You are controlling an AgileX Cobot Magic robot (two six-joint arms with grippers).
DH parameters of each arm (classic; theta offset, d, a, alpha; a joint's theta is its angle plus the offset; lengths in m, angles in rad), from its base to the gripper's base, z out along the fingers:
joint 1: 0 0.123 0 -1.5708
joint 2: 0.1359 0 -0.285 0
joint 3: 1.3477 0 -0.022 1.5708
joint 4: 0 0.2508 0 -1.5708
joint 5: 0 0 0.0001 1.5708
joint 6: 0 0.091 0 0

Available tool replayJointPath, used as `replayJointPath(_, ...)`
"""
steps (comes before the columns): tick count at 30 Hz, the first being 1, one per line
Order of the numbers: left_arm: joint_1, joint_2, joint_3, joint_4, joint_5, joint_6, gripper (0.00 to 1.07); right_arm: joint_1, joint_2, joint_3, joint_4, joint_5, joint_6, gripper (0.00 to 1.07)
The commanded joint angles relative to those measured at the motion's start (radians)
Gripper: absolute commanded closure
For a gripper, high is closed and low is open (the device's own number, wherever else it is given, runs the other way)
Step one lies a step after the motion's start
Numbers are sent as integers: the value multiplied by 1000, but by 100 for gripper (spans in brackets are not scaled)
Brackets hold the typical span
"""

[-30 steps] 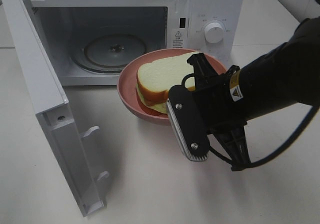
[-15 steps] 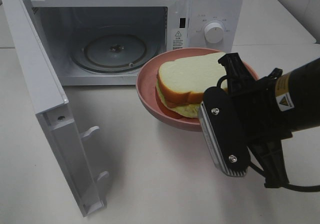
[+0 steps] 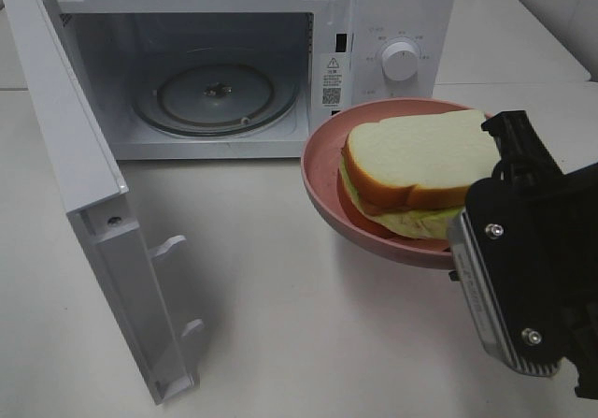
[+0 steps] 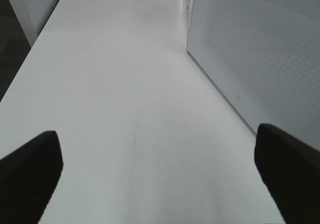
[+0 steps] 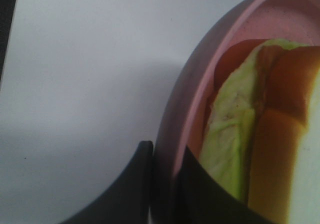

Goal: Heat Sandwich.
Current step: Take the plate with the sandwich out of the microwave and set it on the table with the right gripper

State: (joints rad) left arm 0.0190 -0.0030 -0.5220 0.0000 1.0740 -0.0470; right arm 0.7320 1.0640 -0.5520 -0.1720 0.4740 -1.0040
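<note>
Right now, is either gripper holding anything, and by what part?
The right gripper pinches the pink plate by its rim, the sandwich resting on it. The left gripper is open and empty.

Kitchen-like test bench: open microwave (image 3: 234, 63) on bare white table (image 3: 280, 324)

One sandwich (image 3: 420, 170), one pink plate (image 3: 322, 180), one open microwave (image 3: 392, 7), one glass turntable (image 3: 215, 95), one dial (image 3: 402, 61) and two grippers (image 3: 509, 287) (image 4: 160, 174) were counted.
</note>
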Motion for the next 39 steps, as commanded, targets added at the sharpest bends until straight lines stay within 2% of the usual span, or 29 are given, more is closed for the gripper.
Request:
replayJointPath(1, 3, -7, 4, -7, -8, 0, 6, -6, -51, 0, -35, 25, 16, 107)
replayJointPath(7, 3, -7, 4, -7, -8, 0, 6, -6, -93, 0, -134, 88, 159, 107)
replayJointPath(9, 3, -7, 4, -7, -8, 0, 6, -6, -96, 0, -200, 125, 266, 107)
replayJointPath(17, 3, -7, 4, -7, -8, 0, 6, -6, -96, 0, -327, 187, 577, 107)
replayJointPath(39, 3, -7, 4, -7, -8, 0, 6, -6, -96, 0, -462, 409, 1120, 107)
